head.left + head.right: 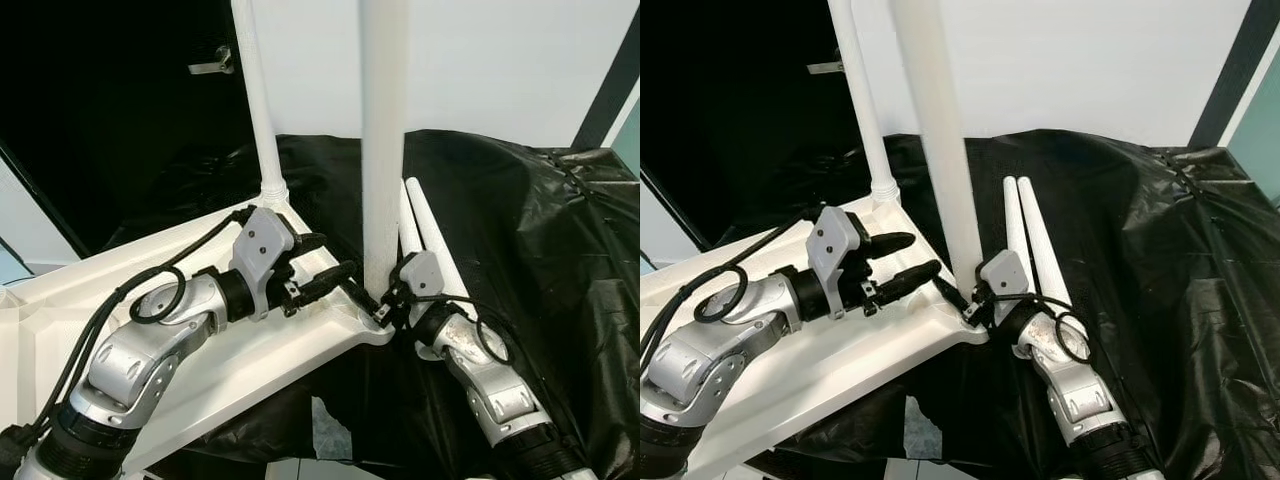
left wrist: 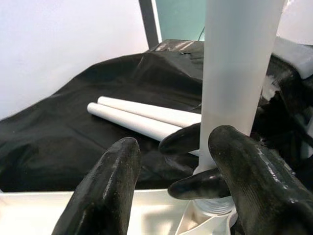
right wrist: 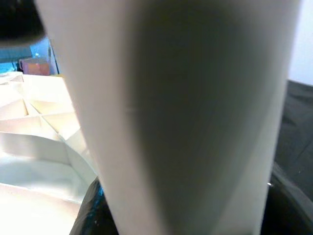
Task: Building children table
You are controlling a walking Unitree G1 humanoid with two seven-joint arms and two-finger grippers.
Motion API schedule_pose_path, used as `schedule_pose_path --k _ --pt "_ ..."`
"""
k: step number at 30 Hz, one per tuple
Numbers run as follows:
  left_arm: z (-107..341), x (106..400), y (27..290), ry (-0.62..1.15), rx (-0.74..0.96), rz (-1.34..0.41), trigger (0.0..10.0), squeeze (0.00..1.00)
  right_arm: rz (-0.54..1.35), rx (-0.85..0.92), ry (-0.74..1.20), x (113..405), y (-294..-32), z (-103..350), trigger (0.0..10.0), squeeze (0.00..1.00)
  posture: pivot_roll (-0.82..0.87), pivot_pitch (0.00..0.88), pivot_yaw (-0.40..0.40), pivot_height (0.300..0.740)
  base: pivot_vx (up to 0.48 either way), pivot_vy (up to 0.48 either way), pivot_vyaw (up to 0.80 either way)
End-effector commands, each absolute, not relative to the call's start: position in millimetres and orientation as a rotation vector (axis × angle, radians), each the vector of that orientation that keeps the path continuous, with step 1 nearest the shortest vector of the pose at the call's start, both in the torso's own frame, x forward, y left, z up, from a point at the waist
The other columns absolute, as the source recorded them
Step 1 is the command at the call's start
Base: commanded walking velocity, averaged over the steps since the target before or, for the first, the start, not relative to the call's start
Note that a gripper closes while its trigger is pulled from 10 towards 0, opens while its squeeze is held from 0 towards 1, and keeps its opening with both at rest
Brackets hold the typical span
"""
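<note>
Backdrop: white wall, black plastic sheet draped underneath.
Tabletop: upturned white tabletop, one leg standing in the far corner.
Right hand: clenched on the near leg at its base, right over the corner socket.
Left hand: fingers released, hovering just beside that base.
Spare legs: two lying on the sheet.
Risk: leg could cross-thread or tip if turned off-vertical.
Containers: none.

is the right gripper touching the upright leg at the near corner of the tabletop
Touching. In the left wrist view the right gripper has its black fingers wrapped against the base of the upright leg, with no gap.
</note>
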State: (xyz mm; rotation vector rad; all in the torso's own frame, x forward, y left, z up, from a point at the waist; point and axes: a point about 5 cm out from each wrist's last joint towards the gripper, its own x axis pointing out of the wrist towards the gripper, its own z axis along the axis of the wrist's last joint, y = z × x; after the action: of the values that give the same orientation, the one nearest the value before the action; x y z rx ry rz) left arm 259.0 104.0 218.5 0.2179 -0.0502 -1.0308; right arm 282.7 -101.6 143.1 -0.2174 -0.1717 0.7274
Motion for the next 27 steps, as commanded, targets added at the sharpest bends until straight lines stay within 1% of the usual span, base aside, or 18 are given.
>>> schedule_pose_path --k 1,5,6,9,10,11,17,20,27 --pt "220 256 103 -0.033 0.214 -1.138 10.0 0.00 0.712 -0.208 -0.113 284 -104 137 10.0 0.00 0.08 0.000 0.042 0.740 0.000 0.000 0.00" --pt "219 255 102 -0.019 0.194 -1.161 10.0 0.00 0.712 -0.222 -0.139 285 -104 147 10.0 0.00 0.07 0.000 0.034 0.740 0.000 0.000 0.00" --pt "219 256 101 -0.017 0.181 -1.169 10.0 0.18 0.713 -0.221 -0.153 286 -105 153 10.0 0.00 0.07 0.000 0.027 0.740 0.000 0.000 0.00" --pt "219 257 101 -0.016 0.173 -1.171 10.0 0.18 0.711 -0.216 -0.162 286 -105 157 10.0 0.00 0.07 0.000 0.027 0.740 0.000 0.000 0.00" --pt "219 257 100 -0.015 0.168 -1.178 10.0 0.58 0.713 -0.206 -0.174 287 -106 163 10.0 0.00 0.06 0.000 0.023 0.740 0.000 0.000 0.00" --pt "220 258 100 -0.014 0.161 -1.184 10.0 1.00 0.712 -0.197 -0.184 288 -107 167 10.0 0.00 0.06 0.000 0.022 0.740 0.000 0.000 0.00" --pt "230 260 102 -0.034 0.095 -1.233 10.0 1.00 0.714 -0.178 -0.202 290 -115 186 10.0 0.00 0.05 0.000 0.011 0.740 0.000 0.000 0.00" --pt "236 265 102 -0.074 0.104 -1.218 10.0 1.00 0.721 -0.162 -0.203 291 -117 190 10.0 0.00 0.05 0.000 0.011 0.740 0.000 0.000 0.00" --pt "236 265 102 -0.074 0.104 -1.218 10.0 1.00 0.721 -0.162 -0.203 291 -117 190 10.0 0.00 0.05 0.000 0.011 0.740 0.000 0.000 0.00"
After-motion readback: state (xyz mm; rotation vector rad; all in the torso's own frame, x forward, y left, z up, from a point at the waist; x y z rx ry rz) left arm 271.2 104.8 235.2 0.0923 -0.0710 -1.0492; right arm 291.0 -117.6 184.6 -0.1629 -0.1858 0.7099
